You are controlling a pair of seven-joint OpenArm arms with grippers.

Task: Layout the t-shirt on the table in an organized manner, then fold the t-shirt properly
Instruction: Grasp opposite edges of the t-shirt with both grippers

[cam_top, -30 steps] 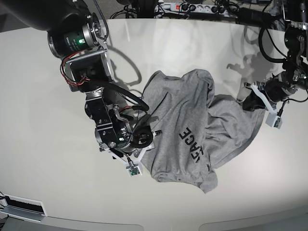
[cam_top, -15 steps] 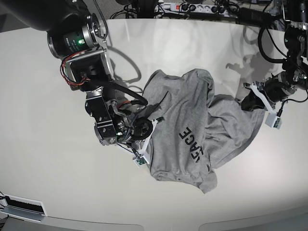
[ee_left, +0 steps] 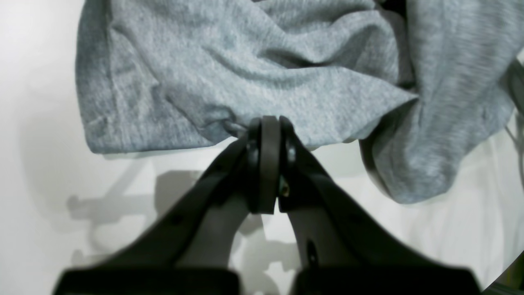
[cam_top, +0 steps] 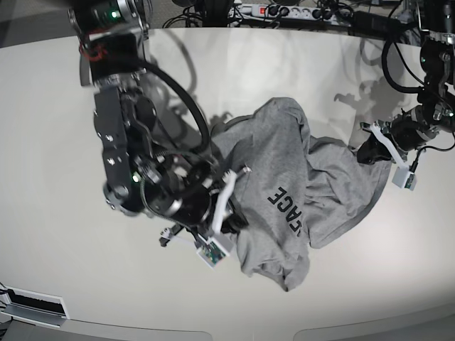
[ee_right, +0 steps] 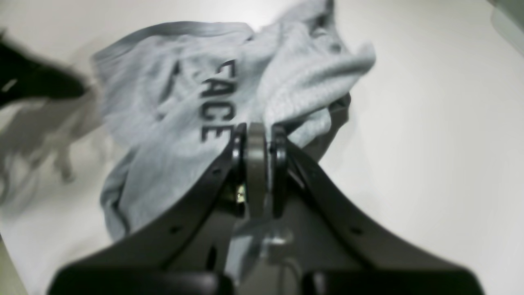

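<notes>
The heather-grey t-shirt (cam_top: 298, 177) lies crumpled on the off-white table (cam_top: 64, 263), its black "FACE" lettering (cam_top: 287, 207) facing up. My right gripper (cam_top: 233, 212), on the left of the base view, is shut on a fold of the shirt's left edge. The right wrist view shows its jaws (ee_right: 258, 128) pinched on bunched fabric beside the lettering (ee_right: 215, 102). My left gripper (cam_top: 370, 150), on the right of the base view, is shut on the shirt's far edge. In the left wrist view its tips (ee_left: 266, 123) clamp the hem of the t-shirt (ee_left: 245, 73).
A power strip with cables (cam_top: 284, 11) runs along the table's back edge. A flat white and black device (cam_top: 34, 305) sits at the front left corner. The right arm's bulky body (cam_top: 124, 135) stands over the table left of the shirt.
My right gripper has closed on the shirt's left edge and lifted it, and the arm has swung and risen. The shirt's left side has bunched toward the right. The left gripper has not moved.
</notes>
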